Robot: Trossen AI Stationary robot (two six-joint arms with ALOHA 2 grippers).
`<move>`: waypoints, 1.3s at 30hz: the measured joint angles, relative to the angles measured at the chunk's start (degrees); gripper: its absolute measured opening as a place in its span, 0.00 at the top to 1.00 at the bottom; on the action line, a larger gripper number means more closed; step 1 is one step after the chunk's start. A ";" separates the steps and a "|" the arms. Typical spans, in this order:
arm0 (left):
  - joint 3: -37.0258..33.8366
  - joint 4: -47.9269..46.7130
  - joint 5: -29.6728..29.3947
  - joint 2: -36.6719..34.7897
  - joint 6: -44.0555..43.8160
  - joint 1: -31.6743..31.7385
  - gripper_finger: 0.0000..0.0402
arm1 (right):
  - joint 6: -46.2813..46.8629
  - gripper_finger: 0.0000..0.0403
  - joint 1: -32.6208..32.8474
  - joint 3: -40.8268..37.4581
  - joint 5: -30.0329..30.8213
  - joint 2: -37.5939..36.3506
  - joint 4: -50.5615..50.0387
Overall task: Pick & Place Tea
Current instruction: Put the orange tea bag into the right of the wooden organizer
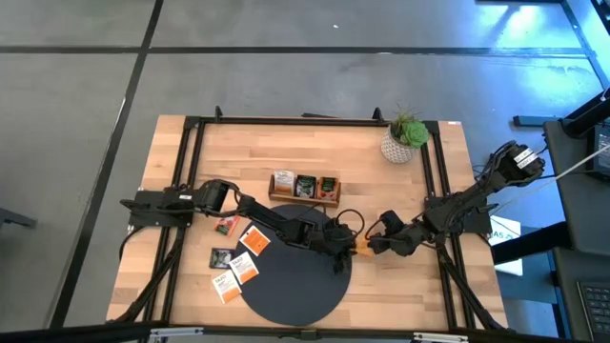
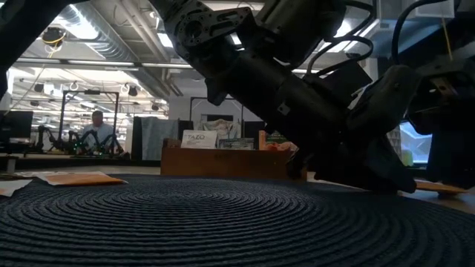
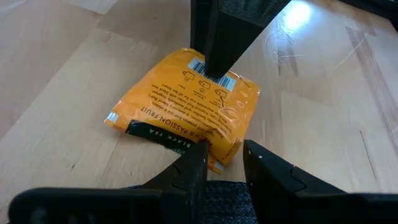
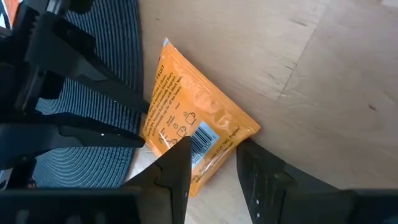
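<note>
An orange tea sachet [image 1: 363, 246] [image 3: 180, 106] [image 4: 199, 106] lies on the wooden table, right beside the right rim of the dark round mat [image 1: 295, 286]. My left gripper [image 3: 222, 157] reaches across the mat and is open. Its fingertips stand on either side of the sachet's corner nearest the mat. My right gripper [image 4: 214, 152] comes down steeply from the table's right side and is open over the sachet's barcode end. Several more sachets [image 1: 238, 259] lie left of the mat. My left gripper has the sachet's mat-side corner [image 3: 217, 164] in the gap between its open fingers, slanting down from the table's left; whether they touch it I cannot tell. My right gripper has one finger [image 3: 216, 59] over the barcode end [image 4: 205, 138]; whether it touches I cannot tell.
A brown wooden tray [image 1: 305, 201] with upright sachets stands behind the mat near the table's middle. A potted plant [image 1: 405, 141] sits at the far right corner. A black frame runs along the table's edges. Bare wood lies right of the sachet.
</note>
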 joint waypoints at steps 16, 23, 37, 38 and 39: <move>-0.07 -0.07 0.63 0.00 0.00 -0.02 0.75 | 0.25 0.68 0.13 -0.46 -1.68 -0.52 9.30; -0.07 -0.07 0.57 0.02 -0.29 -0.02 0.75 | -0.61 0.68 0.07 -0.33 8.58 -0.59 9.39; -0.07 -0.07 0.52 0.02 -0.42 -0.02 0.75 | -3.66 0.80 0.09 -0.24 2.91 -0.70 9.37; -0.07 -0.04 0.52 0.02 -0.44 -0.02 0.75 | -3.74 0.83 0.09 -0.24 2.93 -0.70 9.37; -0.07 -0.04 0.52 0.01 -0.42 -0.02 0.75 | -3.84 0.85 0.09 -0.24 2.93 -0.70 9.37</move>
